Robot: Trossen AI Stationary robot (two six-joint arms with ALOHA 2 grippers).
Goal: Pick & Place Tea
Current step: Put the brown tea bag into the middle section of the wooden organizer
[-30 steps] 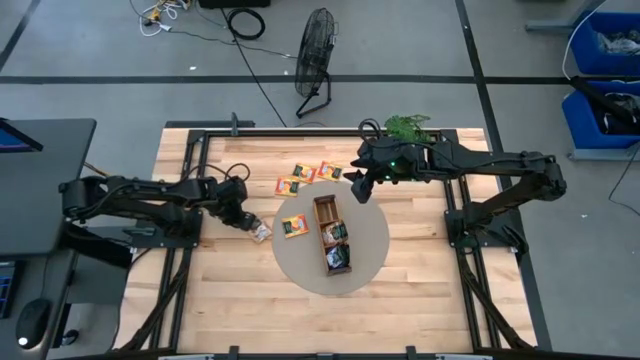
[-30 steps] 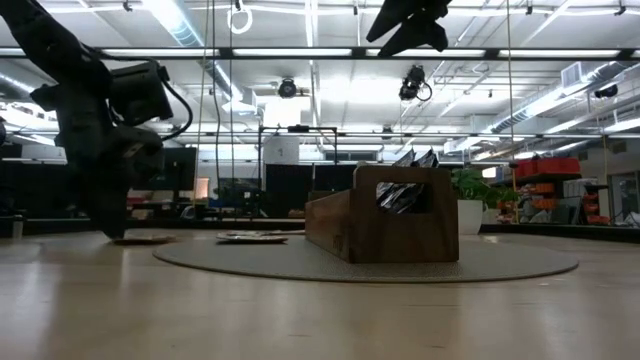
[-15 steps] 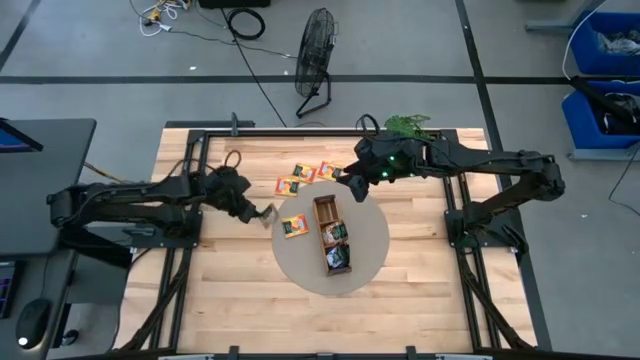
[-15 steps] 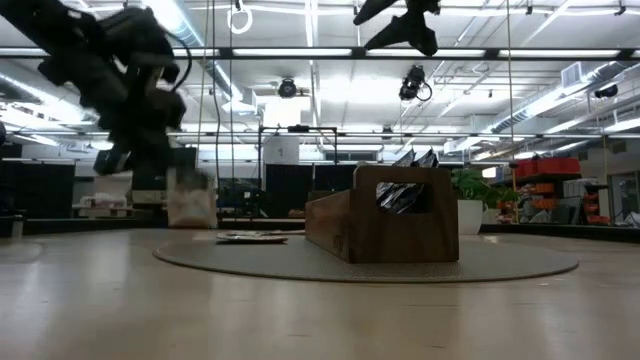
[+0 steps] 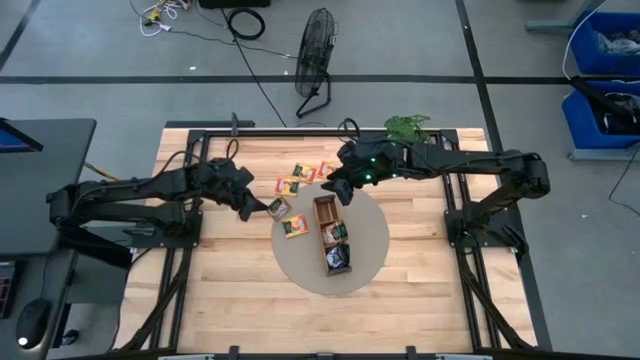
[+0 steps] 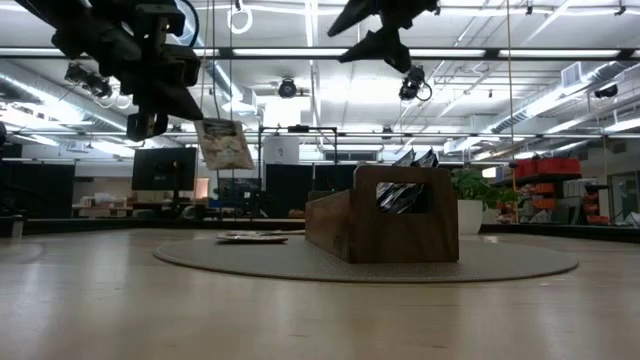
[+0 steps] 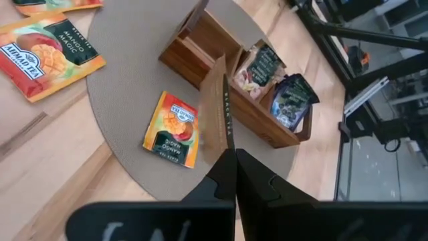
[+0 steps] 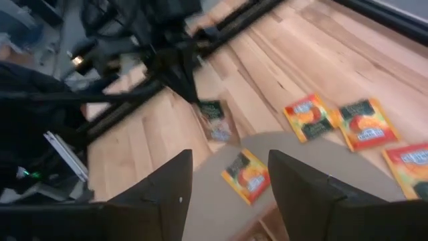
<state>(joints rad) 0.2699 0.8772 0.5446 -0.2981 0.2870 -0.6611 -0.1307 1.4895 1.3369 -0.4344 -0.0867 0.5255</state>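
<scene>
My left gripper (image 5: pixel 262 208) is shut on a pale beige tea sachet (image 5: pixel 278 209), held in the air just left of the round mat (image 5: pixel 370 262); the low view shows that sachet (image 6: pixel 225 143) well above the table. My right gripper (image 5: pixel 335 190) hovers open above the far end of the wooden tray (image 5: pixel 322 212), touching nothing. One orange sachet (image 7: pixel 171 128) lies flat on the mat beside the tray. Three more orange sachets (image 8: pixel 309 117) (image 8: pixel 366 124) (image 8: pixel 408 167) lie on the wood behind the mat. Dark and pale sachets (image 7: pixel 289 100) stand in the tray's compartments. My left gripper pinches the sachet's near edge (image 7: pixel 224 144) between its two fingers. The fingers come from the table's left, slanting down. The sachet sticks out beyond the fingertips, seen edge-on in the left wrist view, tilted and lifted clear of table and mat.
A green plant (image 5: pixel 405 126) stands at the table's far edge, behind my right arm. The black frame rails (image 5: pixel 190 190) run along the table's left and right sides. Bare wood (image 5: pixel 250 300) lies on the near side of the mat.
My left gripper has risen from the table with the beige sachet and carried it toward the mat, rolling as it went; the sachet is now lifted clear. My right gripper has moved toward the table's left, over the tray's far end, staying open.
</scene>
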